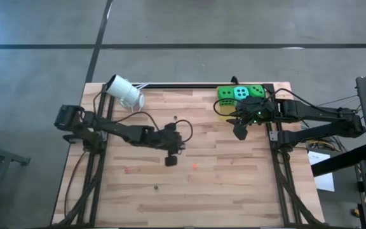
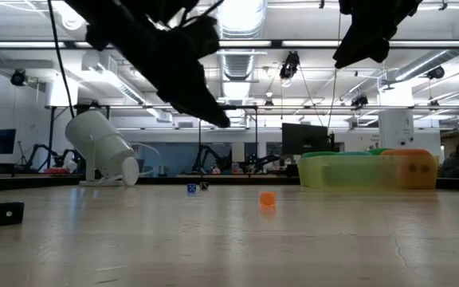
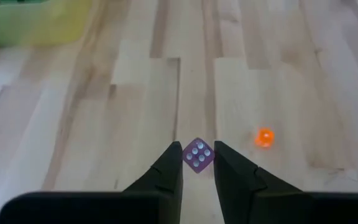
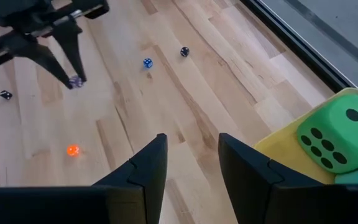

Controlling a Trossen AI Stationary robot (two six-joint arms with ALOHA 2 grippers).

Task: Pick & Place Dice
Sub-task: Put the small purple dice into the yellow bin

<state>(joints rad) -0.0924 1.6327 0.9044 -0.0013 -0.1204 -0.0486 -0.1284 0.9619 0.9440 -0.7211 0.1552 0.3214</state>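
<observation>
**Purple Die Pinched, Far From the Tub**

Farthest left of the yellow tub: a white tube-shaped thing, leaning over on the bench.

Next, well to the left of the tub, over the middle of the bench: the left jaws, closed on a small purple die. Pinched only at the very tips. Looks lifted off the wood, going by the low view.

Loose on the bench, left of the tub: a tiny orange die, a blue die and a dark die.

Just beside the tub: the right jaws, open, with nothing between them.

Inside the tub: big green dice and a teal die, packed side by side.

What could go wrong:
- Could lose the purple die on the way. So little grip on so small a thing, and a quick swing might shake it out and send it rolling.
- Could bump the right arm, parked close to the tub, if headed there.

Hard to see:
- Too small to find the purple die in the low view.
- Both arms cut off at the top of that view.
- Only an orange blur through the tub wall, maybe another big die.
- No sure sign of where the purple die belongs.
</observation>
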